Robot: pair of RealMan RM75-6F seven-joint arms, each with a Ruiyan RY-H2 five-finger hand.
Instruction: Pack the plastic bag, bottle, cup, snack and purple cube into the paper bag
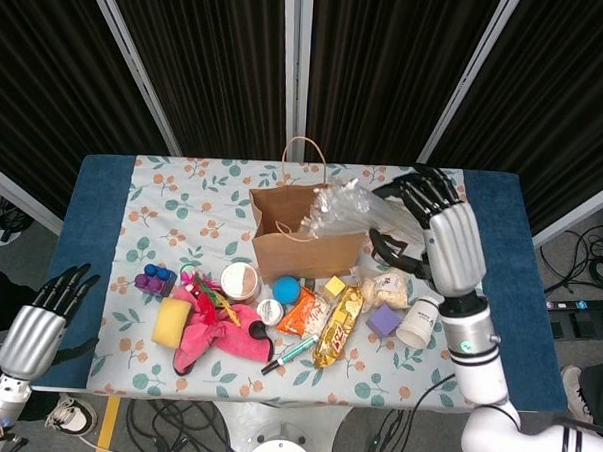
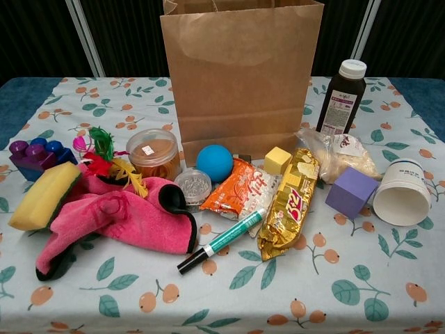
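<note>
Paper bag [image 2: 241, 76] stands at table [image 2: 125, 104] centre-back. Bottle [image 2: 341, 97] right of paper bag. Ball [image 2: 214, 162], yellow block [image 2: 277, 160], snack packets [image 2: 288, 202] before paper bag. Purple cube [image 2: 351, 192], tipped cup [image 2: 401, 193] before-right. Towel [image 2: 118, 216], sponge [image 2: 42, 195] before-left. Plastic bag [image 1: 340, 210] above paper bag.

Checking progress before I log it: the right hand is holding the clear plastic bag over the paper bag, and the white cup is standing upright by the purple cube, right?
Not quite. The cup lies on its side, mouth open toward the camera, as the chest view shows. The rest holds: the right hand holds the plastic bag over the paper bag, and the cup is beside the purple cube.
</note>
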